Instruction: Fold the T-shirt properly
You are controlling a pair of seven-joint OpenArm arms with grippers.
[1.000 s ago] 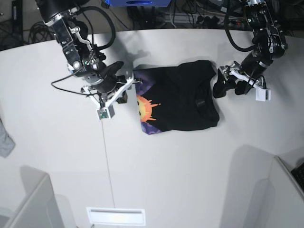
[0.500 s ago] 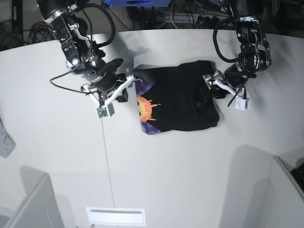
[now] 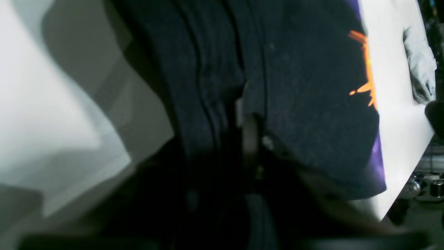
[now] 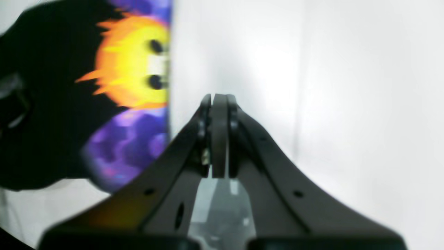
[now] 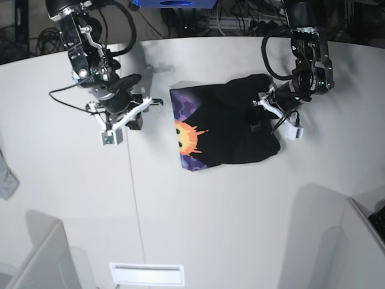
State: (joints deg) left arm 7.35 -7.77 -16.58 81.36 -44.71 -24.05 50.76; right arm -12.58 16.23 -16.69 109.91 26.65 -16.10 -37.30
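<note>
The white table (image 5: 198,229) fills the base view, and on it, right of centre, lies the black T-shirt (image 5: 231,123), folded into a rough rectangle with the orange sun-face print (image 5: 185,138) on its purple patch turned up along the edge nearest the right arm. Only this overhead view shows the whole garment and both arms at once: the left gripper (image 5: 261,117) is down at the shirt's far edge from the print, touching the cloth, while the right gripper (image 5: 139,108) hangs over bare table, apart from the printed edge.

The left wrist view adds what the overhead cannot: bunched ridges of black cloth run right up to the camera and a raised fold sits at the fingertips (image 3: 250,139). It is too dark there to tell whether the fingers are clamped on that fold or merely pressed into it. The grey cloth scrap (image 3: 419,66) shows past the shirt's printed edge in this view; in the base view it sits at the table's left border, well apart from the shirt.

The right wrist view shows its two jaws pressed flat together, holding nothing, over bare white surface, with the sun face off to the left.

A white slotted plate (image 5: 146,274) lies at the table's near edge, and cables (image 5: 240,18) crowd the floor beyond the far edge.
</note>
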